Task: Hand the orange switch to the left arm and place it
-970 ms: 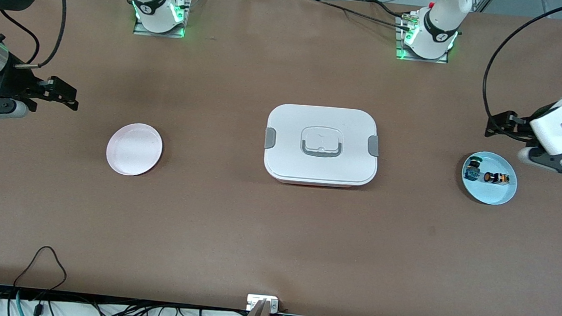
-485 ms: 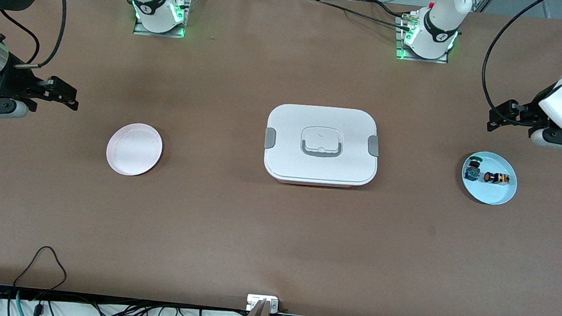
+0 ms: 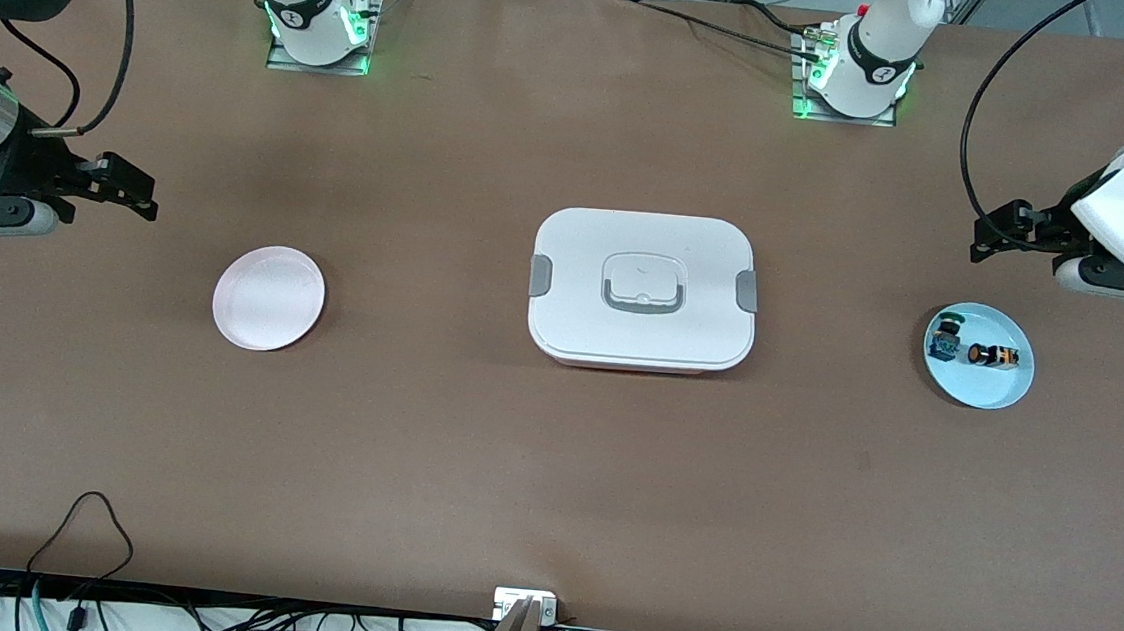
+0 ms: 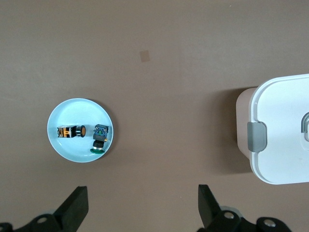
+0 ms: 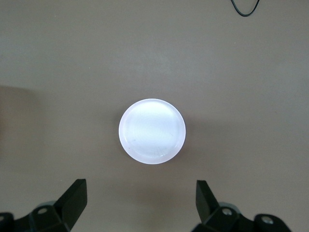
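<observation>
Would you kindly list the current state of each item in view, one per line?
orange switch: lying on its side in the blue plate, not held.
green-topped switch: in the same plate, beside it.
box: lid on, at the table's middle.
pink plate: nothing in it.
left gripper: open, holding nothing, above the table by the blue plate.
right gripper: open, holding nothing, waiting by the pink plate.

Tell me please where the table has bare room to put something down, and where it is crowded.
Bare brown table lies between the pink plate and the box, between the box and the blue plate, and all along the camera's edge. The blue plate is crowded: it holds the orange switch and a green-topped switch.
</observation>
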### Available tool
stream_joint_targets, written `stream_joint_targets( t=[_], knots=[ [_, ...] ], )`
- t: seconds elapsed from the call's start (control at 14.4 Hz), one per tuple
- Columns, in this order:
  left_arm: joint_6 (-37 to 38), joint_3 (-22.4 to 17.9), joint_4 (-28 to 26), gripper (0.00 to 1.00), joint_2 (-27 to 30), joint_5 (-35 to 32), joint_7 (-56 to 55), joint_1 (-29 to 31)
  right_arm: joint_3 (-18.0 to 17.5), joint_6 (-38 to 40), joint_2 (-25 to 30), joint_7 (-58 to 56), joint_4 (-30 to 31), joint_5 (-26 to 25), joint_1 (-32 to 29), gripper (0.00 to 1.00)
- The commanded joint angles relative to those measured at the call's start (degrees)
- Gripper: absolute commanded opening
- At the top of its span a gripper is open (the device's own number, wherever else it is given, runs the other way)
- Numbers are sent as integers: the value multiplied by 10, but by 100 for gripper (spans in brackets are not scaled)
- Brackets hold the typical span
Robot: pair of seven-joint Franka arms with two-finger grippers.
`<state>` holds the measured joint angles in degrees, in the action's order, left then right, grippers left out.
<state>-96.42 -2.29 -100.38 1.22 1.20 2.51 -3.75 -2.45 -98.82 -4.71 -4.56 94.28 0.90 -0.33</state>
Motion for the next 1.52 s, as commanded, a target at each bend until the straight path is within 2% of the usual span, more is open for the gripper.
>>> stream_joint_targets(
  t=[0.0, 0.83, 1.25, 1.46],
  knots=[
    [20, -9, 8, 100, 1, -1, 1, -10, 4, -4, 5, 3, 1, -10, 8, 100],
    [27, -8, 26, 100, -10, -1, -1, -13, 4, -5, 5, 4, 1, -10, 8, 100],
    [56, -6, 66, 100, -39, -20, -2, -16, 4, -5, 4, 4, 1, -10, 8, 100],
    [57, -7, 69, 100, -45, -22, 0, -16, 4, -5, 4, 4, 1, -10, 8, 100]
  ],
)
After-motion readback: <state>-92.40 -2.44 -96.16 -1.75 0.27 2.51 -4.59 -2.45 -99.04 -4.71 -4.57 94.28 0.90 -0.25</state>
